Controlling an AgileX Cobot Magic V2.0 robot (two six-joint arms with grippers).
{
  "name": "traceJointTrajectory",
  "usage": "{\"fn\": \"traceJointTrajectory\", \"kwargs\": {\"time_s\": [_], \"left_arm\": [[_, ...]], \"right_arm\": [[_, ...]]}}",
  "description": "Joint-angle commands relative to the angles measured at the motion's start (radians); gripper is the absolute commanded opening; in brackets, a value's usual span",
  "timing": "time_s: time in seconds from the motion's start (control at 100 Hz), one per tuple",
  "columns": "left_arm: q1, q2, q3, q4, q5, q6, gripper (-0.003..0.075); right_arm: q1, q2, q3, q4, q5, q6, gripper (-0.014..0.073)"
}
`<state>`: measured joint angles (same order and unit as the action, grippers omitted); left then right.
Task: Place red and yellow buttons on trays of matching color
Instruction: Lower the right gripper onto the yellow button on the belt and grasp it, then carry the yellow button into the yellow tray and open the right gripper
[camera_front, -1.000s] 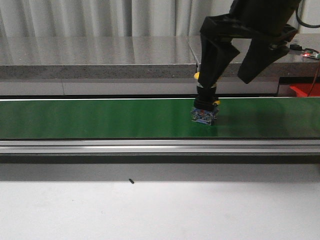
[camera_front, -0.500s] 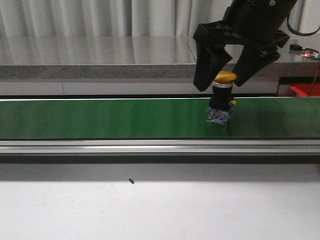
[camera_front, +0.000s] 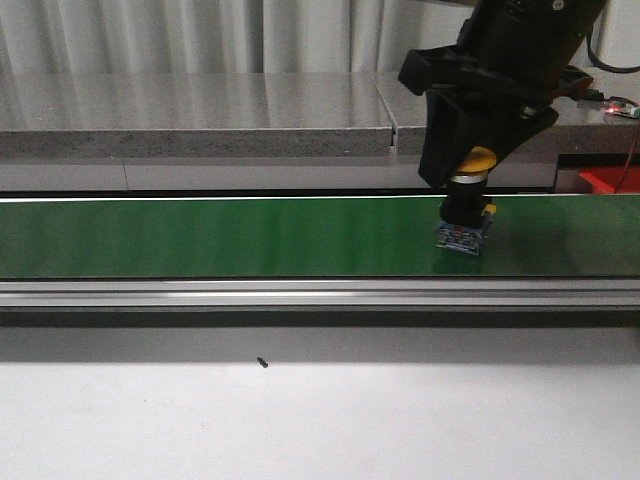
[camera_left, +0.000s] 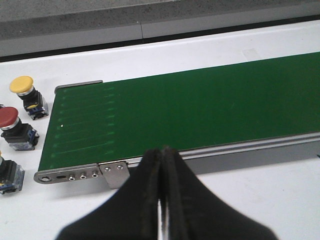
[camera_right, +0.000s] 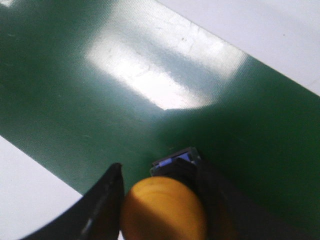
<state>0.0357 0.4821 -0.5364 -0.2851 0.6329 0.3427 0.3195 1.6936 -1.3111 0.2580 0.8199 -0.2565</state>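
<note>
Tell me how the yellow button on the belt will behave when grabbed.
The yellow button stands tall on a small base, so a sideways nudge could tip it. Its domed cap looks smooth, likely slippery. The right end effector straddling it should grip the body instead.

The right gripper (camera_front: 468, 172) straddles the yellow button (camera_front: 466, 212) standing on the belt (camera_front: 220, 237), its fingers (camera_right: 102, 200) close on either side, so little room is left there. To its left the belt runs bare. Behind it a grey ledge (camera_front: 200, 115) rises above belt level and blocks that side. Ahead of the shut left gripper (camera_left: 161, 200) the belt frame (camera_left: 210, 152) crosses the way; beyond the belt's end stand a second yellow button (camera_left: 26, 95) and a red button (camera_left: 15, 129).
</note>
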Motion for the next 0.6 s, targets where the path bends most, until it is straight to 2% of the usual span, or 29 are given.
{"fn": "traceJointTrajectory", "kwargs": {"time_s": [0.0, 0.15, 0.27, 0.41, 0.59], "left_arm": [[-0.005, 0.003, -0.026, -0.014, -0.071, 0.001, -0.0020], [-0.005, 0.003, -0.026, -0.014, -0.071, 0.001, -0.0020], [-0.005, 0.003, -0.026, -0.014, -0.071, 0.001, -0.0020], [-0.005, 0.003, -0.026, -0.014, -0.071, 0.001, -0.0020], [-0.005, 0.003, -0.026, -0.014, -0.071, 0.001, -0.0020]], "right_arm": [[-0.002, -0.046, -0.035, 0.016, 0.020, 0.001, 0.0192], [-0.025, -0.075, -0.077, 0.016, 0.070, 0.001, 0.0192], [-0.096, -0.120, -0.117, 0.016, 0.115, 0.001, 0.0192], [-0.240, -0.171, -0.128, 0.016, 0.178, 0.001, 0.0192], [-0.486, -0.194, -0.128, 0.024, 0.190, 0.001, 0.0192]]}}
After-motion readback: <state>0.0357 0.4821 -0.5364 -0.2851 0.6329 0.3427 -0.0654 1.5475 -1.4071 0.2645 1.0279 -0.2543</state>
